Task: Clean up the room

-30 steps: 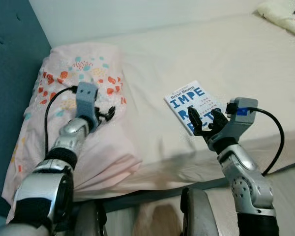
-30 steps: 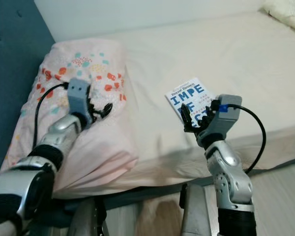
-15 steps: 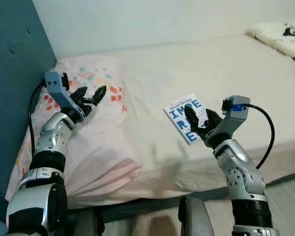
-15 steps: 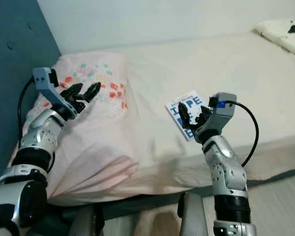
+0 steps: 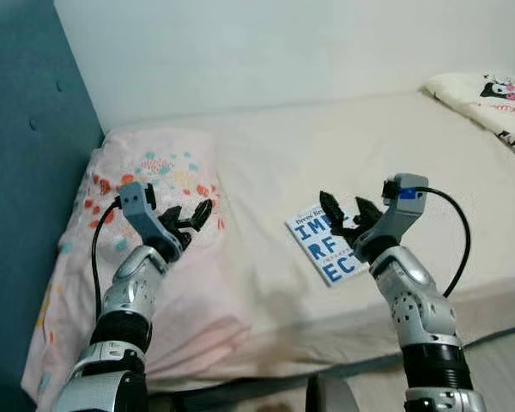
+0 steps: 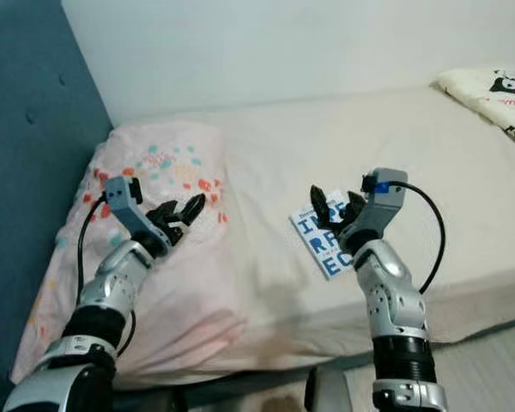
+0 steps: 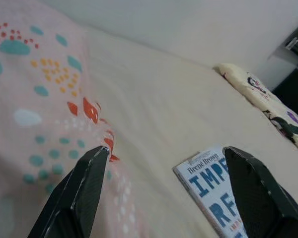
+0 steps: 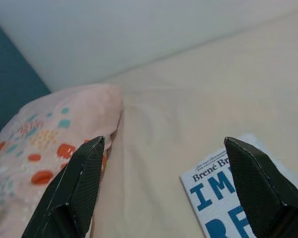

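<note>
A white paperback with large blue lettering (image 5: 324,247) lies flat on the cream bed (image 5: 343,146), near its front edge. My right gripper (image 5: 348,215) hovers open high above the bed, holding nothing. A pink pillow with coloured dots (image 5: 146,215) lies at the bed's left end by the headboard. Above its middle my left gripper (image 5: 189,217) stands open and empty. The book's top corner (image 7: 208,178) and the pillow (image 7: 35,99) show between the left fingers (image 7: 79,193); the book (image 8: 223,198) also lies under the right fingers (image 8: 84,183).
A teal padded headboard (image 5: 26,154) rises on the left. A white wall (image 5: 266,43) runs behind the bed. A cream cushion with cartoon figures (image 5: 489,99) lies at the bed's far right end. Light floor (image 6: 498,360) shows at lower right.
The camera has tilted up and back, showing more of the bed. My left gripper has risen above the pillow's middle. My right gripper stays open over the book.
</note>
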`<state>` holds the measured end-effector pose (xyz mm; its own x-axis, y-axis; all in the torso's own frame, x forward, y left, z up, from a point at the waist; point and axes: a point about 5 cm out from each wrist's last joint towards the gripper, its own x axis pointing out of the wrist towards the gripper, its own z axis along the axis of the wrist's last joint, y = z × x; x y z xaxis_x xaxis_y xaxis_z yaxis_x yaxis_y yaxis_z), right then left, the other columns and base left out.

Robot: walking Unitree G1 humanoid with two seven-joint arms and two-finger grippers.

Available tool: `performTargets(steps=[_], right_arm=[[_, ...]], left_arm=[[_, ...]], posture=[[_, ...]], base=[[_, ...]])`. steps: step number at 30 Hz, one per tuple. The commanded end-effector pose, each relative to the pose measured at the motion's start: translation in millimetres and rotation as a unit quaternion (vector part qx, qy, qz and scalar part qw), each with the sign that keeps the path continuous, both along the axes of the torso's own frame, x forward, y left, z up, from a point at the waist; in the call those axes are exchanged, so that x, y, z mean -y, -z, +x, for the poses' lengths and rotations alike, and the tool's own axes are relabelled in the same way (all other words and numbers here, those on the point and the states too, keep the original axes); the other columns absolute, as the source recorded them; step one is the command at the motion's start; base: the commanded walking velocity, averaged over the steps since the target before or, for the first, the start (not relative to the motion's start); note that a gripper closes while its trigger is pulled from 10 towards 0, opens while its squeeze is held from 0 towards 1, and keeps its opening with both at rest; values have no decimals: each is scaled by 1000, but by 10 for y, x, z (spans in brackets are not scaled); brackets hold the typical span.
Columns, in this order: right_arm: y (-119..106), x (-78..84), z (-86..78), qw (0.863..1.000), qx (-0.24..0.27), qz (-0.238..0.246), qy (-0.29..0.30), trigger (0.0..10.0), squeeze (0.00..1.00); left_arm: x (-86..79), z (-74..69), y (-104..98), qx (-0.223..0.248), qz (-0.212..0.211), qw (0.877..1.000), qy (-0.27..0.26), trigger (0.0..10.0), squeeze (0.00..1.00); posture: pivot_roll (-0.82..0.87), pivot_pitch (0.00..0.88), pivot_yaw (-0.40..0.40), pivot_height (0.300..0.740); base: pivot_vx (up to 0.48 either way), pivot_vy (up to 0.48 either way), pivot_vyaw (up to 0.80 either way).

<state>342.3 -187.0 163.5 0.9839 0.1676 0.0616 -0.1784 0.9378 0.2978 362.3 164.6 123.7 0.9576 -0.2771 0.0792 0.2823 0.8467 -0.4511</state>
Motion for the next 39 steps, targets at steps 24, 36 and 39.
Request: performTargets(steps=[24, 36, 39], right_arm=[[902, 64, -207, 990, -131, -43, 0, 10000, 0], [2076, 331, -1095, 899, -389, -199, 23, 10000, 0], [2128, 330, -1166, 895, -399, -197, 21, 10000, 0]], left_arm=[[-355, -945, 1403, -263, 97, 958, -66, 10000, 0], [-472, -1643, 1930, -407, 167, 894, -89, 10000, 0], [-461, -1670, 1949, -413, 169, 891, -87, 10000, 0]], posture=[[22, 0, -12, 720], [20, 0, -18, 730], [20, 0, -18, 730]], base=[[0, 0, 0], [0, -239, 239], [0, -480, 800]])
